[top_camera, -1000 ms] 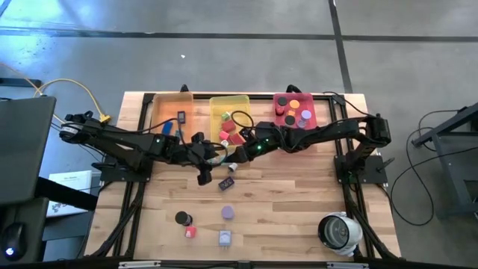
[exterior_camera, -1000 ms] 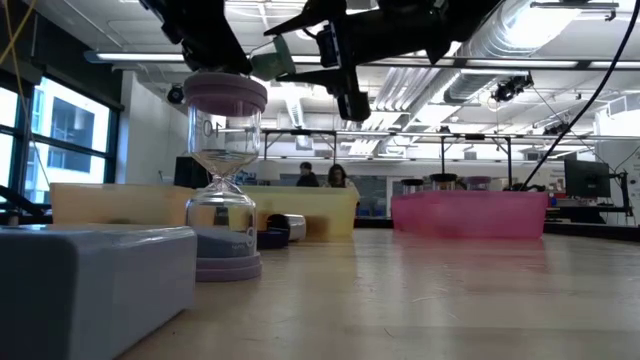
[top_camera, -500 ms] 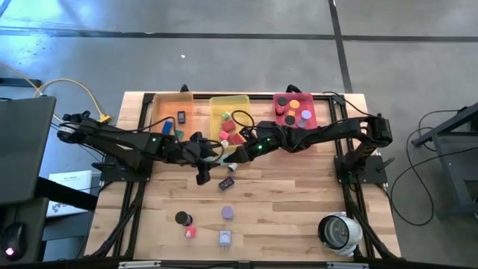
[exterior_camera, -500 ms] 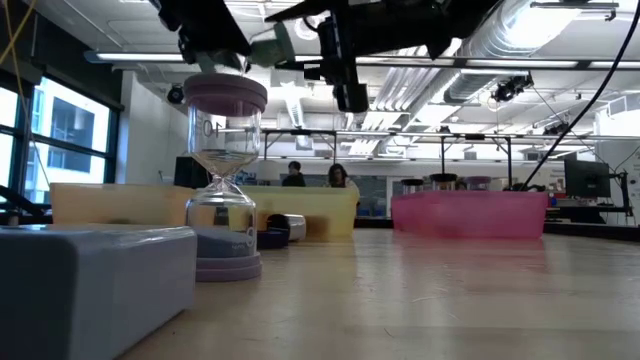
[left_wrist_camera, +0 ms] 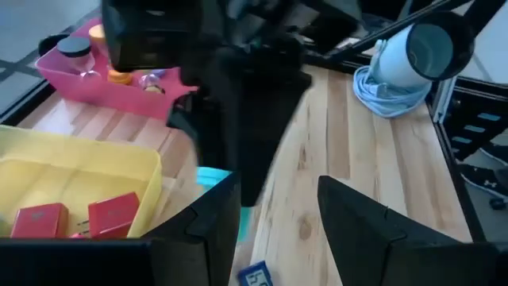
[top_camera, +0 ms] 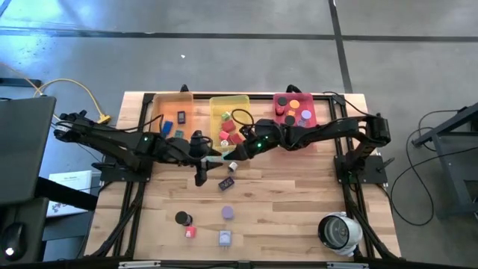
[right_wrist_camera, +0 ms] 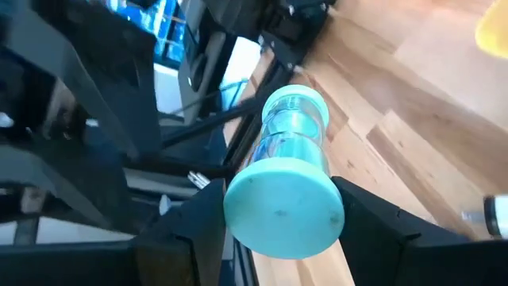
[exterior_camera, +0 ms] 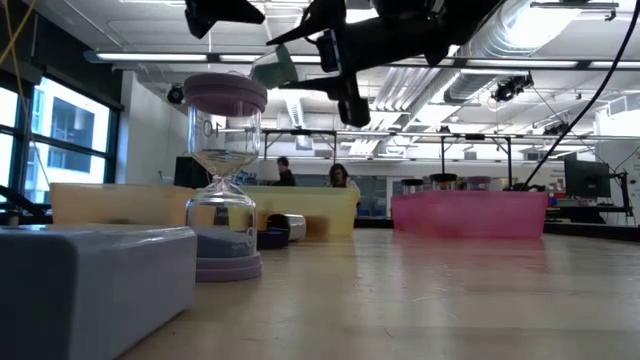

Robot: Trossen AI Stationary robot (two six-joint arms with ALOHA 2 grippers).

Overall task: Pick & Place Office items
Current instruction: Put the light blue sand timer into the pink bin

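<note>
My right gripper (right_wrist_camera: pixel 282 238) is shut on a teal-capped hourglass (right_wrist_camera: pixel 287 171), held above the table's middle (top_camera: pixel 221 158) and seen high up in the low view (exterior_camera: pixel 275 66). My left gripper (left_wrist_camera: pixel 278 230) is open, with nothing between its fingers. It hangs just left of the hourglass (top_camera: pixel 202 166), facing the right arm. On the table stand a lavender hourglass (exterior_camera: pixel 225 180), a grey-lavender block (top_camera: pixel 222 237), a black disc (top_camera: pixel 181 217), a red cube (top_camera: pixel 190 232) and a dark rectangle (top_camera: pixel 226 183). My right gripper pinches the hourglass by its near teal end cap (right_wrist_camera: pixel 238 208), one finger on each side of the cap. The fingers come almost level from the table's right side, in line with the hourglass. The hourglass sticks out past the fingertips, lifted clear of the table, its far cap (right_wrist_camera: pixel 294 102) toward the left arm.
Three trays line the far edge: orange (top_camera: pixel 170 112), yellow (top_camera: pixel 233 102) holding red cubes, and pink (top_camera: pixel 278 112) holding discs. A large white round device (top_camera: pixel 340 232) sits at the near right corner. Bare wood lies between the loose pieces and that device.
My left gripper has risen and tipped its fingers upward, away from the teal hourglass; in the low view it now stands at the picture's top edge. My right gripper has kept still with the hourglass.
</note>
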